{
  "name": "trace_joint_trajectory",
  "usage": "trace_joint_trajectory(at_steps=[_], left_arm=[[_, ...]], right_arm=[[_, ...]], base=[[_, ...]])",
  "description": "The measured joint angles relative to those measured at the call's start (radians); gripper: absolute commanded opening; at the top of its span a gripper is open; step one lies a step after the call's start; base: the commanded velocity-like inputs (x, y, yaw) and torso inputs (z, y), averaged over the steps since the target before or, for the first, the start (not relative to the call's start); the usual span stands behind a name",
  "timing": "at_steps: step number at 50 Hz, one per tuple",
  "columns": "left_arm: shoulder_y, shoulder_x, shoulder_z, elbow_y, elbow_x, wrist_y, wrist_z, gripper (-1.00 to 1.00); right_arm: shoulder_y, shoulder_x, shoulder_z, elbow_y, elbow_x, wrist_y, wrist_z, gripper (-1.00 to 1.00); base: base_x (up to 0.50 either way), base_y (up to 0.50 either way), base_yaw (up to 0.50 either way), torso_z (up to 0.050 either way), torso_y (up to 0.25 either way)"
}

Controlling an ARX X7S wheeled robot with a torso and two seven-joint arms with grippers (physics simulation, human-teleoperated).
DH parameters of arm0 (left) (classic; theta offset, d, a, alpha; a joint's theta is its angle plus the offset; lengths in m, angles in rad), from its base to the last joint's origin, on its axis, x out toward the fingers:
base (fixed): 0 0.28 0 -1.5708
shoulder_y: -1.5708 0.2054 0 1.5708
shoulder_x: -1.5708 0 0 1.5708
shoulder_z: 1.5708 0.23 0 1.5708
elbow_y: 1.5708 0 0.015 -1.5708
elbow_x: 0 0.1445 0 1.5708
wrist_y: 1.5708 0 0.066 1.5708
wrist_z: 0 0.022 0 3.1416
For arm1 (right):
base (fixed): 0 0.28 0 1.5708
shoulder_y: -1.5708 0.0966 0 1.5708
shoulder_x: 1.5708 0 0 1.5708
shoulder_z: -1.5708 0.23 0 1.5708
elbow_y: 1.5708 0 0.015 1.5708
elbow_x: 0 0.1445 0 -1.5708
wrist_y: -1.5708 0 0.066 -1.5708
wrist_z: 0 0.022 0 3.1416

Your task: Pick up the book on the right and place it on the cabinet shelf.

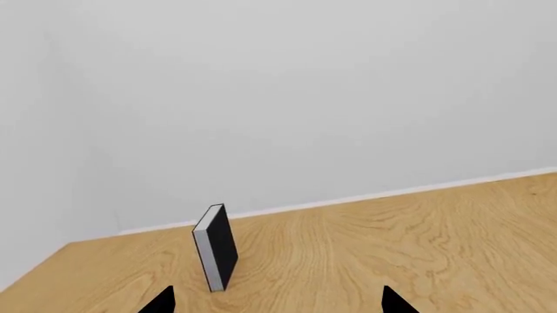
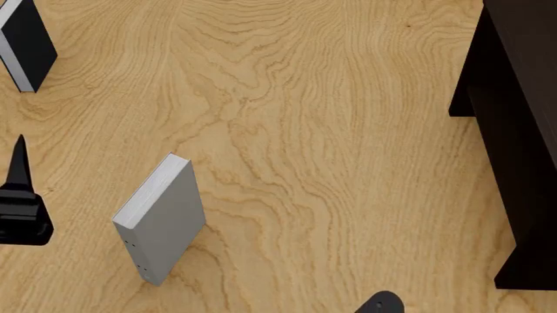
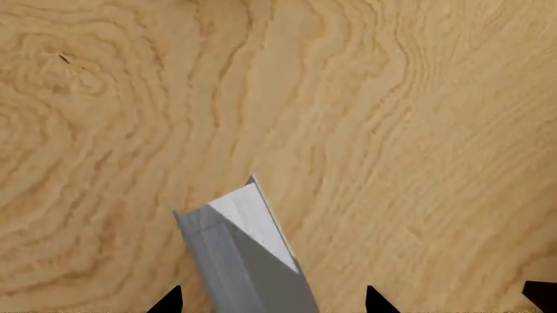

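Observation:
The plain light-grey book (image 3: pixel 248 261) with white page edges shows only in the right wrist view. It stands on the wooden table between the two fingertips of my right gripper (image 3: pixel 270 303). The jaws are wide open, with a gap to the book on each side. The book is out of the head view, where only a dark bit of my right arm (image 2: pixel 380 303) shows at the bottom edge. The dark cabinet shelf (image 2: pixel 513 130) stands at the right. My left gripper (image 1: pixel 278 305) is open and empty above the table, and one of its fingers (image 2: pixel 19 166) shows at the left.
A grey book with small dark dots on its spine (image 2: pixel 161 222) stands left of centre. A black-covered book (image 2: pixel 26 39) stands at the far left and also shows in the left wrist view (image 1: pixel 218 248), near the table's edge and a white wall.

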Motion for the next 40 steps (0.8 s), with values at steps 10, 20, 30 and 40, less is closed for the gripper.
trace_joint_trajectory(at_steps=[10, 20, 30, 40], left_arm=[[0.001, -0.002, 0.002, -0.002, -0.001, 0.007, -0.004, 1.00], [0.009, -0.005, 0.006, -0.009, 0.000, 0.021, -0.008, 1.00], [0.015, -0.006, 0.010, -0.013, -0.001, 0.030, -0.012, 1.00], [0.026, -0.008, 0.017, -0.032, 0.001, 0.052, -0.014, 1.00]], right_arm=[[-0.017, -0.005, -0.019, 0.024, -0.094, -0.005, -0.085, 1.00], [0.005, 0.020, -0.080, 0.003, -0.033, -0.020, -0.022, -1.00], [0.147, 0.014, -0.154, -0.003, 0.167, -0.054, 0.178, -1.00], [0.353, -0.006, -0.287, 0.003, 0.365, -0.118, 0.415, -1.00]], base=[[0.00, 0.00, 0.00, 0.000, 0.000], [0.00, 0.00, 0.00, 0.000, -0.004], [0.00, 0.00, 0.00, -0.002, -0.001], [0.00, 0.00, 0.00, 0.000, 0.000]])
